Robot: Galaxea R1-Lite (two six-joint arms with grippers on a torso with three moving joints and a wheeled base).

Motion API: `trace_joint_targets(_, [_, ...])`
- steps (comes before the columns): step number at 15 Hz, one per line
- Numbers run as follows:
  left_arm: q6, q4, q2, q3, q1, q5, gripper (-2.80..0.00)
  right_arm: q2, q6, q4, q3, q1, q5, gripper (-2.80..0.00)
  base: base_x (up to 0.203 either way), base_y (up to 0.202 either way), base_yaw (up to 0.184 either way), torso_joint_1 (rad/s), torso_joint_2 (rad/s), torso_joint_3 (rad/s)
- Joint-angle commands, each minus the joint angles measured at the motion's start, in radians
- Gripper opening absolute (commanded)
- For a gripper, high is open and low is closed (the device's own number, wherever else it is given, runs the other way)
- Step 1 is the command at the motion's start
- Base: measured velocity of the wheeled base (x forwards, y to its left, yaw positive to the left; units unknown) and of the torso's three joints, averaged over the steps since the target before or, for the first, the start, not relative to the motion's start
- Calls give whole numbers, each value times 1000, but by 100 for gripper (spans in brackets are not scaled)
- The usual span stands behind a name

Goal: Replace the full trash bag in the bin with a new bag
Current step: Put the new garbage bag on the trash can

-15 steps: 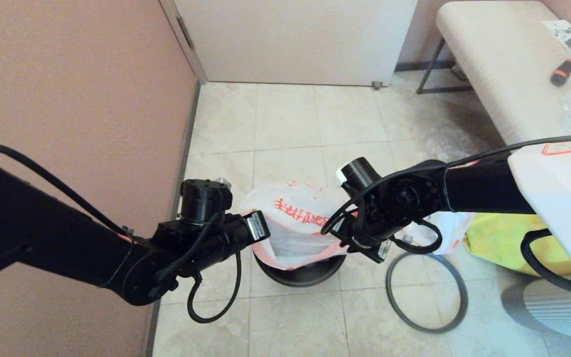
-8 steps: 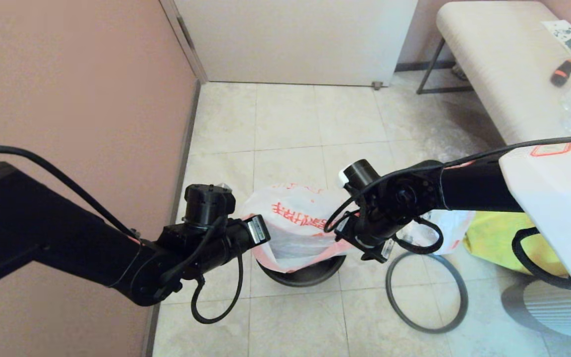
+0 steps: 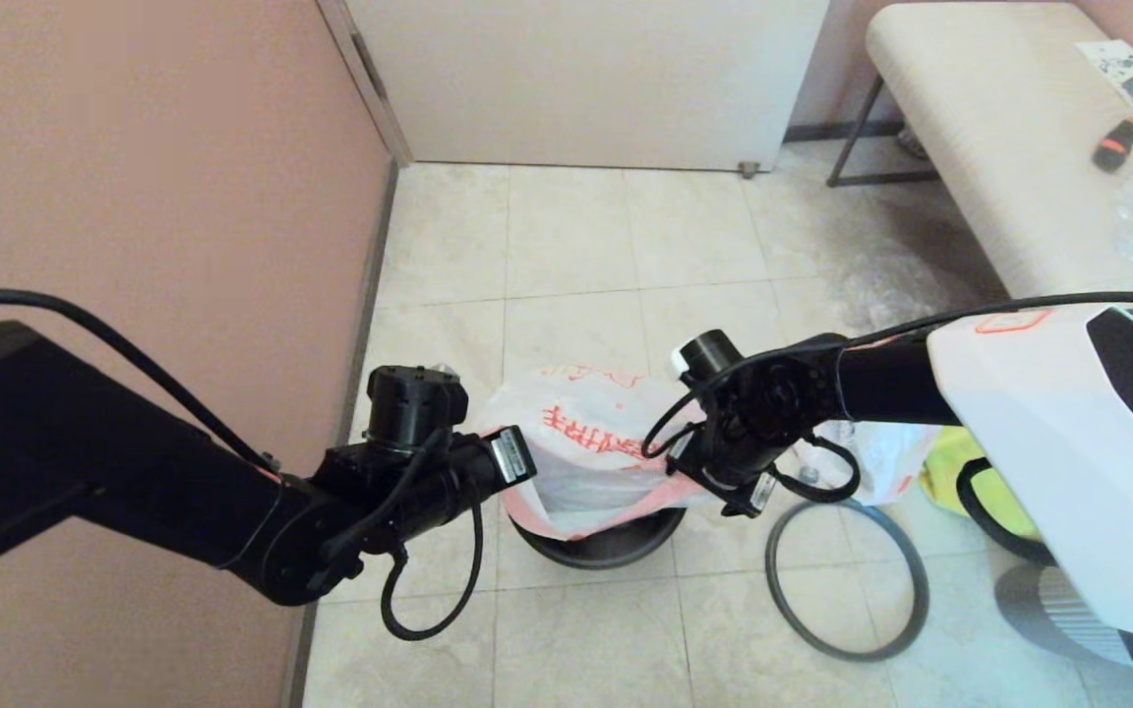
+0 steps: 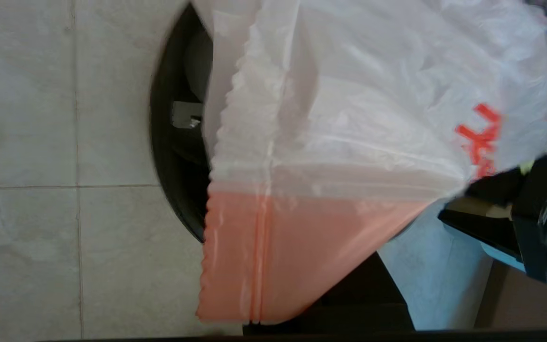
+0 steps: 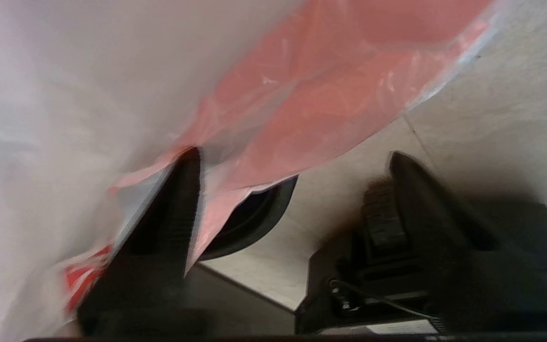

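Observation:
The new bag [image 3: 591,447], white with red characters and a pink edge, hangs stretched between both grippers over the black bin [image 3: 606,541]. My left gripper [image 3: 519,487] is shut on the bag's pink edge [image 4: 264,256] at the bin's left side. My right gripper [image 5: 292,159] stands open at the bin's right side, one finger [image 5: 178,213] hooked inside the bag's mouth and the other finger [image 5: 416,190] free outside it. The full trash bag [image 3: 886,452] lies on the floor behind the right arm. The grey hoop [image 3: 771,580] lies flat to the right of the bin.
A yellow tote [image 3: 950,462] sits beside the full bag. The pink wall [image 3: 134,147] runs close along the left. A cushioned bench [image 3: 980,128] with small items stands at the back right, and a white door [image 3: 586,79] is behind.
The right arm has shifted left and a little lower, bringing its side of the bag closer to the bin. The left arm sank slightly and then held still.

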Motion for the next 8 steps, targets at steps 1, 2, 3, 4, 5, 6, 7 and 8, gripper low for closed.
trace_joint_targets(1, [-3,-5,-4,-3,11,1,-280,22,6,6,-2,-1,-22,-280,0,0,0,0,0,0])
trace_joint_targets(2, [-4,-5,-6,-6,19,1,-280,36,5,8,-4,0,-39,-280,0,0,0,0,0,0])
trace_joint_targets(3, [-4,-5,-8,-6,25,1,-280,42,5,9,-7,1,-43,-280,0,0,0,0,0,0])
trace_joint_targets(4, [-4,-5,-11,-6,31,1,-280,45,5,13,-5,2,-44,-280,0,0,0,0,0,0])
trace_joint_targets(5, [-5,-5,-14,-6,37,1,-280,40,6,27,-3,2,-46,-280,0,0,0,0,0,0])
trace_joint_targets(6, [-10,-5,-11,-6,42,1,-280,28,8,47,-2,2,-46,-280,0,0,0,0,0,0])
trace_joint_targets(7, [-12,-5,-7,-7,46,1,-280,19,9,53,4,2,-46,-280,0,0,0,0,0,0])
trace_joint_targets(8, [-12,-5,0,-6,51,1,-280,19,9,54,9,2,-46,-280,0,0,0,0,0,0])
